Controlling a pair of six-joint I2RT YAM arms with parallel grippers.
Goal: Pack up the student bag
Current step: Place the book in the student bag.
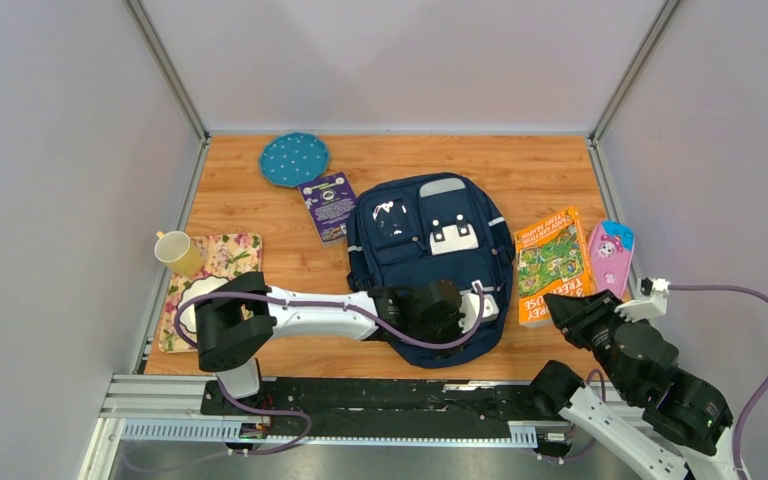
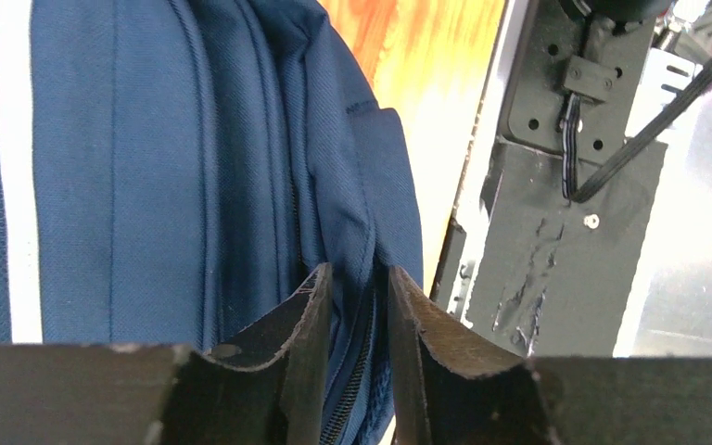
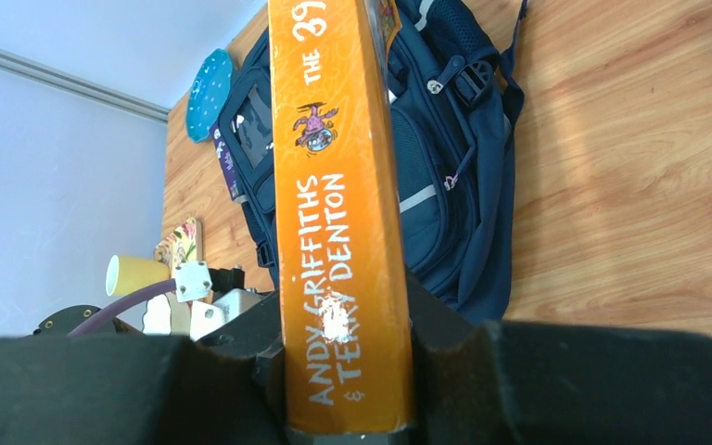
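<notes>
On the table (image 1: pixel 260 265), far left, a yellow mug (image 1: pixel 178 252) stands on the corner of a floral mat (image 1: pixel 218 270). Further back lies a blue dotted disc (image 1: pixel 294 159), with a purple book (image 1: pixel 328 206) touching its near edge (its print is too small to read).

The bag (image 1: pixel 430 225) lies flat mid-table, front side up, with the white patch (image 1: pixel 453 236) on its pocket. The left gripper (image 1: pixel 478 306) reaches across the bag's near end. In the left wrist view its fingers (image 2: pixel 311 315) stand narrow, with a fold of the bag (image 2: pixel 148 167) and its zip between them. I cannot tell whether the fold is clamped.

Just right of the bag is the orange book (image 1: pixel 552 262). The right gripper (image 1: pixel 564 306) is at its near edge. The wrist view shows the jaws closed on the book's spine (image 3: pixel 338 185), which reads "ANDY GRIFFITHS & TERRY DENTON" and, higher up, "THE 39", the rest cut off. On the cover, "TREE" can be made out from above.

A pink case (image 1: pixel 610 257) with a cartoon face lies beside the book, near the right wall.
</notes>
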